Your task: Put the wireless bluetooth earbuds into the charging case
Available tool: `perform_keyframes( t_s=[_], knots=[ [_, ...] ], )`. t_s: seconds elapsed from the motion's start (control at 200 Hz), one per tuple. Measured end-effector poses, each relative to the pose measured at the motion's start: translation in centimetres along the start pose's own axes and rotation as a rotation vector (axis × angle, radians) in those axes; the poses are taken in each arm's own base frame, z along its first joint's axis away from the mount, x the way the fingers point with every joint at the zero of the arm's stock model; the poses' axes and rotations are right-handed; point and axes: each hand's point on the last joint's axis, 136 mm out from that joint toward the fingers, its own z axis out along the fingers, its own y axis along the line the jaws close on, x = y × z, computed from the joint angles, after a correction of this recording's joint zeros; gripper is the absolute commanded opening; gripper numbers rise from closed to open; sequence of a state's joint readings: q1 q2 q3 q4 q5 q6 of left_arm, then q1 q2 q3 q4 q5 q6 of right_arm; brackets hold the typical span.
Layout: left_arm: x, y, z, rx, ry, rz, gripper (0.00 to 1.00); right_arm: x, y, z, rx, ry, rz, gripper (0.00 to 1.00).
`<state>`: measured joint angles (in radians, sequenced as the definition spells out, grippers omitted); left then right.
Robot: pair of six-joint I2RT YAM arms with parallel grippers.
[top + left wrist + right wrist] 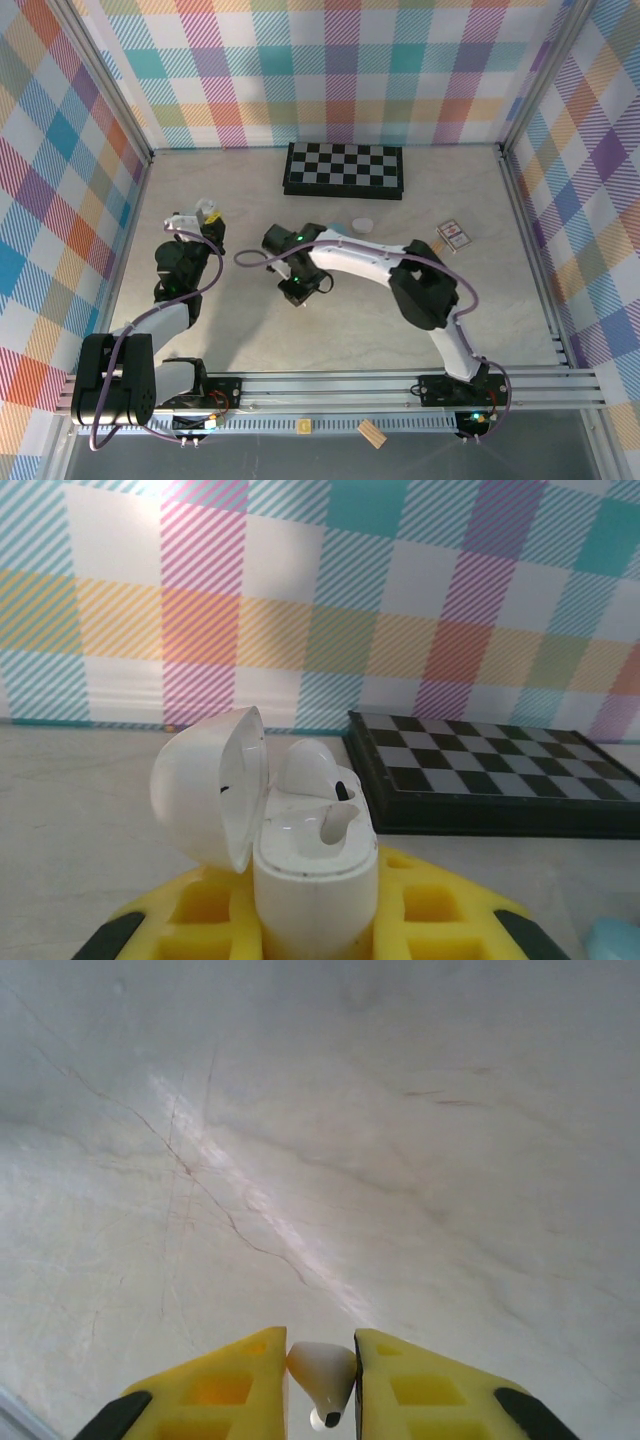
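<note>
A white charging case [315, 880] stands upright between my left gripper's yellow fingers [440, 900], which are shut on its body, with its lid [205, 785] swung open to the left. One white earbud [308, 768] sits in the far slot, while the near slot [335, 825] is empty. From above, the left gripper [207, 215] holds the case at the table's left. The right gripper [321, 1365] has a second white earbud [322, 1372] between its fingers, stem end toward the camera, just above the bare tabletop. In the top view the right gripper [300, 291] is at mid-table, right of the case.
A folded chessboard [345, 168] lies at the back centre. A small white round object [362, 224] rests in front of it, and a small card box [453, 236] lies to the right. Something light blue [615, 942] peeks in at the left wrist view's lower right corner.
</note>
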<state>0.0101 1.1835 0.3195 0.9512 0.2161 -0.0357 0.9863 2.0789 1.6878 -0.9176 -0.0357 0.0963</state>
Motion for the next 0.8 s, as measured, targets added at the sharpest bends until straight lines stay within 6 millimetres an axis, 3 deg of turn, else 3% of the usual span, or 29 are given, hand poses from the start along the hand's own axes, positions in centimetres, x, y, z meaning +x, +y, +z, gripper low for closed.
perform_keyframes(
  t_s=[0.165, 0.395, 0.595, 0.8],
  knots=[
    [-0.2, -2.9, 0.3, 0.143, -0.006, -0.016, 0.05, -1.2, -2.7, -5.1, -0.022, -0.196, 0.079, 0.24],
    [1.3, -10.0, 0.2, 0.385, 0.037, -0.012, 0.05, -2.8, -5.6, -12.4, -0.039, -0.441, 0.137, 0.24],
    [2.1, -15.0, 0.3, 0.542, 0.067, 0.009, 0.05, -2.9, -5.8, -17.5, -0.067, -0.598, 0.130, 0.23],
    [3.3, -19.1, -0.7, 0.716, 0.103, 0.037, 0.05, -3.3, -5.0, -20.3, -0.111, -0.697, 0.096, 0.23]
  ],
)
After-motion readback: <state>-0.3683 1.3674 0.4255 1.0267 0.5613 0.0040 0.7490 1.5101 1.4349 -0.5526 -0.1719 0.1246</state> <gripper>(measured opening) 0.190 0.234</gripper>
